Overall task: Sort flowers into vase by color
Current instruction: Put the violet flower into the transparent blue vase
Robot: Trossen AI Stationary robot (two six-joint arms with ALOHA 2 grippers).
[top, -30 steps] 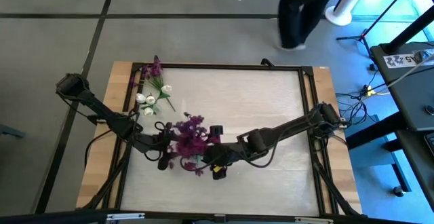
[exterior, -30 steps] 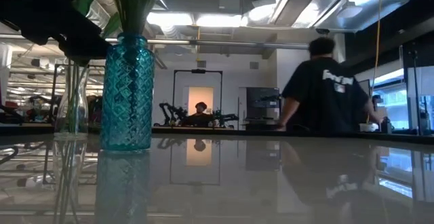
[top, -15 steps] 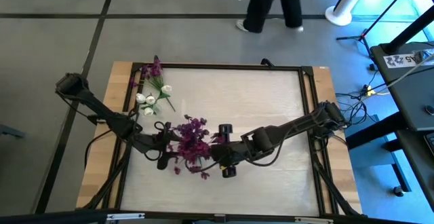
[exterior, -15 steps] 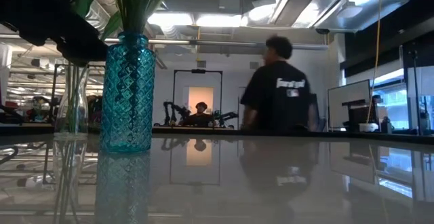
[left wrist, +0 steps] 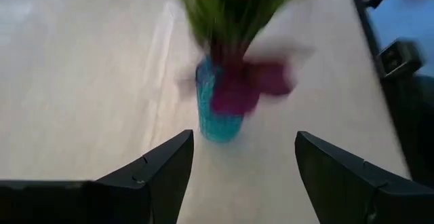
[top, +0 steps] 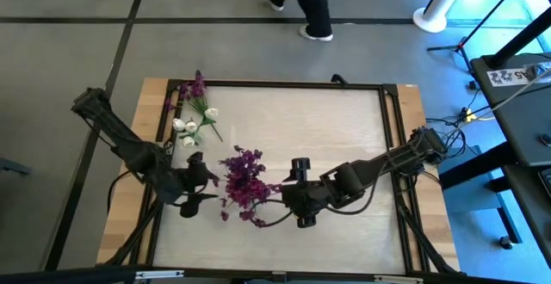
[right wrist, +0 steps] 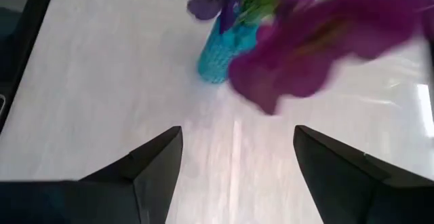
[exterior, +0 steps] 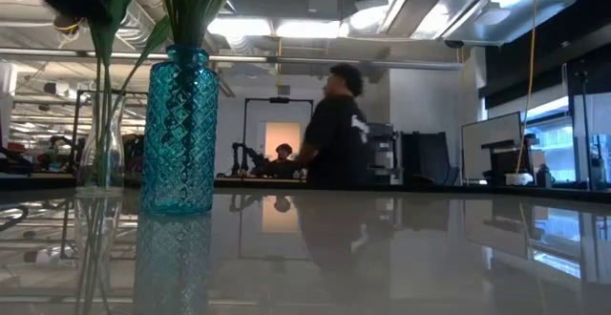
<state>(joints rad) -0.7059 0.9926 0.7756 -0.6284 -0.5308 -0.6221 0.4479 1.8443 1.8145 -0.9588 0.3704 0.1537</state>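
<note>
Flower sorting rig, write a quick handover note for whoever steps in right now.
Left hand: open, empty, just left of the blue vase.
Right hand: open, empty, to the vase's right.
Purple flowers: standing in the blue vase, mid-table.
Clear glass vase: beside the blue one in the low view; it holds thin stems.
Standing in the clear vase: white flowers and one purple sprig.
Done: the purple bunch is in its vase.
Left: that one purple sprig.

You have a teal vase (exterior: 179, 129) with a diamond-quilted pattern, holding magenta-purple blossoms (top: 244, 178) on green stems; a clear glass vase (exterior: 98, 143) stands beside it, with white buds (top: 184, 127).
</note>
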